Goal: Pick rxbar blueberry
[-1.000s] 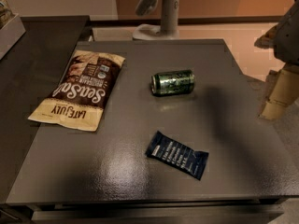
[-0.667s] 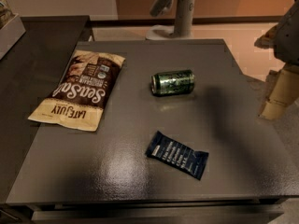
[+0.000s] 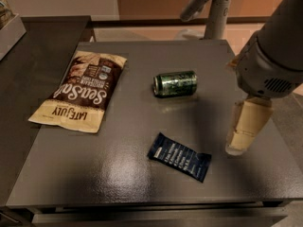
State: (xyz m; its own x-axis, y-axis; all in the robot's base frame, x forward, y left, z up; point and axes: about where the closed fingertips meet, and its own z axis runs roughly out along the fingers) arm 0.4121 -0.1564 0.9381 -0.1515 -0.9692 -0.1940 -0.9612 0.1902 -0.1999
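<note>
The rxbar blueberry (image 3: 179, 156) is a flat dark navy wrapper with white text. It lies flat on the dark grey table (image 3: 118, 174), front of centre and turned at a slant. My gripper (image 3: 246, 127), cream-coloured under a grey wrist housing (image 3: 270, 65), hangs over the table's right side. It is to the right of the bar and a little above it, and apart from it. It holds nothing that I can see.
A green soda can (image 3: 175, 83) lies on its side behind the bar. A large brown-and-cream chip bag (image 3: 81, 90) lies at the left. A white arm segment (image 3: 215, 6) rises behind the table's far edge. A darker counter (image 3: 33, 46) adjoins on the left.
My gripper has moved left and down over the table, closer to the bar. The white arm segment at the back has shifted right. The bar, can and bag have not moved.
</note>
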